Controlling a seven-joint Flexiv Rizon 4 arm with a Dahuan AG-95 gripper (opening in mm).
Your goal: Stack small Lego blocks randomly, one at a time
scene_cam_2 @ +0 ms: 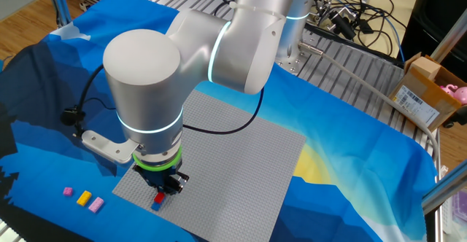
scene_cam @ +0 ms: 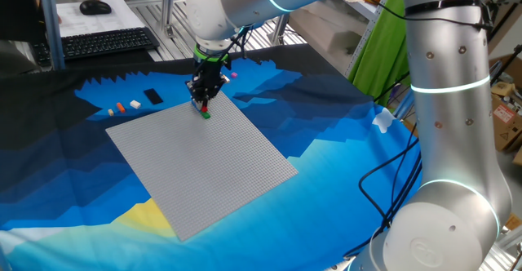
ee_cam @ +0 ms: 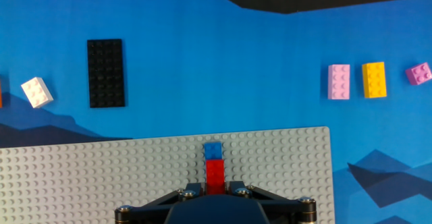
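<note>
Red brick [ee_cam: 214, 177] sits pinched in my gripper [ee_cam: 214, 191], blue brick [ee_cam: 213, 150] at 12 o'clock; next, I press down, release.

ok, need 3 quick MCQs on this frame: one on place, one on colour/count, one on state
1. Where does the black plate lie?
A. on the blue cloth, off the grey baseplate
B. on the grey baseplate
C. between the fingers

2. What colour is the block between the fingers?
A. yellow
B. red
C. white

3. How does the gripper stand?
A. wide open above the cloth
B. out of view
C. shut on the red block, down at the baseplate

Key: 1 A, the hand view shows it on cloth beyond the baseplate's edge. 2 B, red shows between the fingers. 3 C, the fingers flank the red block beside the blue block.
</note>
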